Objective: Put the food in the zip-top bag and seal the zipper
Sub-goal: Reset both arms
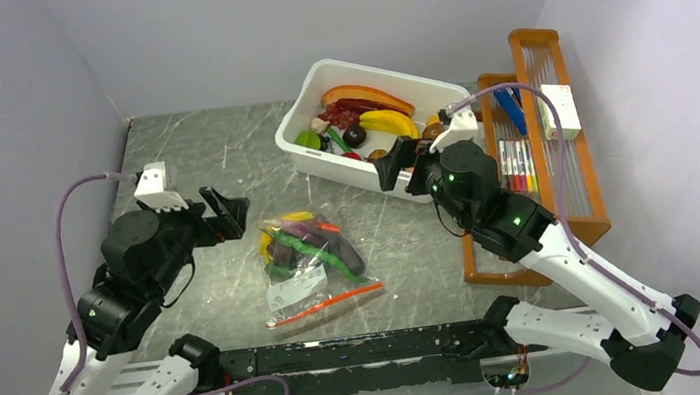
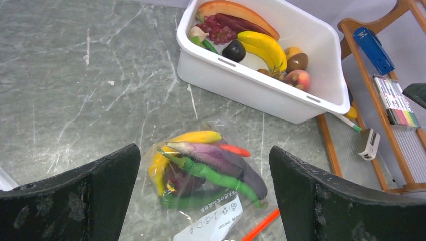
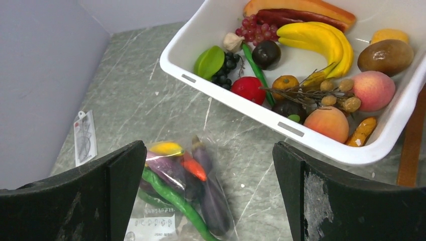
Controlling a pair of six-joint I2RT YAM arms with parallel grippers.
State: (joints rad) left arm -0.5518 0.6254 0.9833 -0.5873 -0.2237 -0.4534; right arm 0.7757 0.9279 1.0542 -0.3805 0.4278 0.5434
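The bag (image 1: 274, 267) carries a white label (image 2: 211, 223) with small dark print, too fine to read. No brand is legible on the tub (image 1: 321, 156) or on the markers (image 1: 516, 167) in the wooden rack (image 1: 584, 204).

The left gripper (image 1: 227, 213) hangs just left of the bag with its jaws spread wide, holding and touching nothing. The right gripper (image 1: 403, 166) hovers over the near rim of the tub, jaws equally wide and unladen.

The bag lies flat mid-table (image 1: 189, 147) between the two arms. The toy food (image 1: 306, 243) sits inside it: yellow, purple, green and red pieces. The zipper (image 1: 329, 303) runs along the bag's near edge; whether it is pressed shut cannot be told.

Bare tabletop stretches left of and behind the bag. The tub, holding more toy fruit, stands close on the bag's far right, and the rack lines the right edge.
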